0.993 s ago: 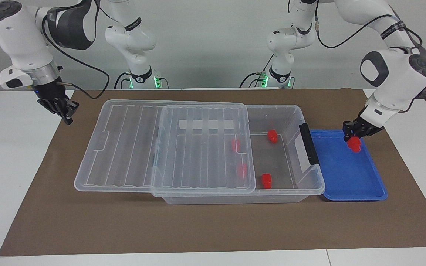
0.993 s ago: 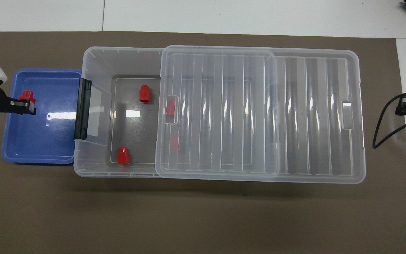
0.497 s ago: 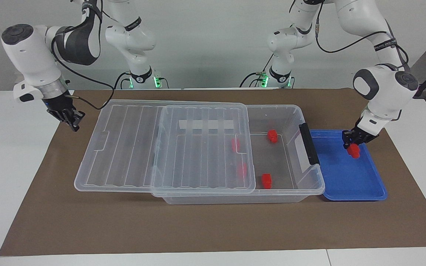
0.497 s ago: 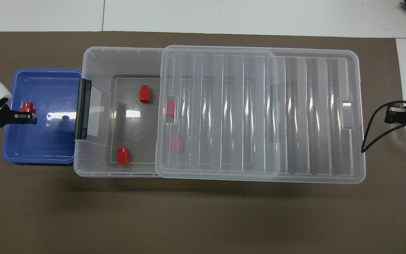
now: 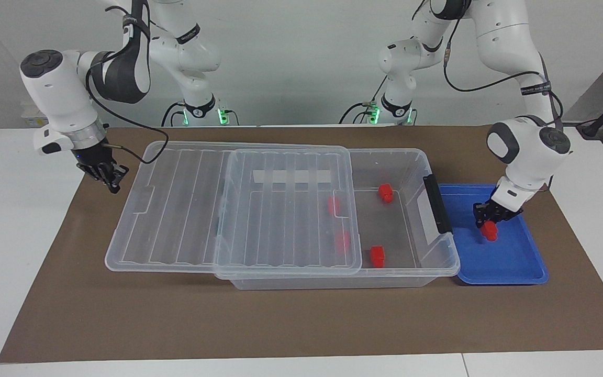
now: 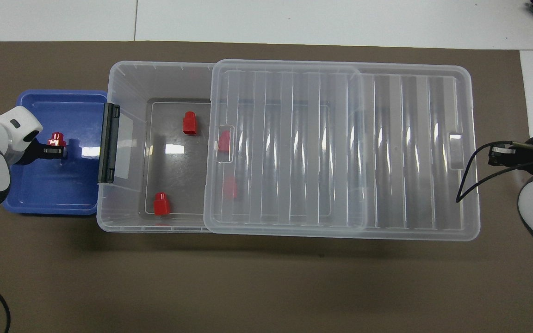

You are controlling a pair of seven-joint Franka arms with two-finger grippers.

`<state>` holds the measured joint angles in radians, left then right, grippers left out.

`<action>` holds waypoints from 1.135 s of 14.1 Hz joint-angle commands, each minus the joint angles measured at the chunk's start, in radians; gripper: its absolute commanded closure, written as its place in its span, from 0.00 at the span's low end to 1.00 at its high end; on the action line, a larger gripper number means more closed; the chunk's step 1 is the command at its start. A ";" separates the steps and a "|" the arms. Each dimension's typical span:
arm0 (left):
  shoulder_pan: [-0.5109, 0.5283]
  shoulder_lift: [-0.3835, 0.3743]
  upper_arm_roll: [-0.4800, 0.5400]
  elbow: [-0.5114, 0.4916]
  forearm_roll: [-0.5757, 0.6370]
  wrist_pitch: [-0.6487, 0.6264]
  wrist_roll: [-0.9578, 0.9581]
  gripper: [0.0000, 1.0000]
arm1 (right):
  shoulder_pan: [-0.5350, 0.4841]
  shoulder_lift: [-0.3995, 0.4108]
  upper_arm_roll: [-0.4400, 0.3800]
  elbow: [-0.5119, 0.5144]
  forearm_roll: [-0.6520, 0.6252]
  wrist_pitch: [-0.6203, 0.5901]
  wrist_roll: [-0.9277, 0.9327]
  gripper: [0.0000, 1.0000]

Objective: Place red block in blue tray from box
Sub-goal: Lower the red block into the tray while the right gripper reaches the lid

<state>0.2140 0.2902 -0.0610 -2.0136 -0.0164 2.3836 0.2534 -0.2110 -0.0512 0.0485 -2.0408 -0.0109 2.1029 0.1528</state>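
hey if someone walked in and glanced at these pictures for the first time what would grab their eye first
Probably the big clear box mid-table, its ribbed lid slid toward the right arm's end, with four red blocks inside, two of them under the lid. Next, the blue tray against the box's latch end, where the left gripper holds a red block low over the tray. The right gripper is moving down, shut, by the lid's end.

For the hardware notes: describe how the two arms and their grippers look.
Both arms have glossy white rounded shells with dark grey joint sections and black bands. Green lights glow at their bases. The left gripper and the right gripper are small, black and two-fingered, each below a silver wrist ring. Black cables loop along each arm.
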 commanded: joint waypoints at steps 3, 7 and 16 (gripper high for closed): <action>0.005 -0.005 0.007 -0.065 0.016 0.092 -0.002 1.00 | 0.024 -0.018 0.004 -0.030 0.054 0.042 -0.022 1.00; -0.002 0.001 0.007 -0.103 0.016 0.149 0.001 0.80 | 0.084 -0.016 0.004 -0.056 0.054 0.101 -0.019 1.00; -0.011 -0.101 0.007 0.085 0.016 -0.266 -0.002 0.00 | 0.243 -0.019 0.007 -0.056 0.054 0.092 0.051 1.00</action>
<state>0.2142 0.2560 -0.0621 -1.9950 -0.0163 2.2801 0.2550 0.0024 -0.0512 0.0530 -2.0734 0.0217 2.1806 0.1918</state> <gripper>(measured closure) 0.000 0.991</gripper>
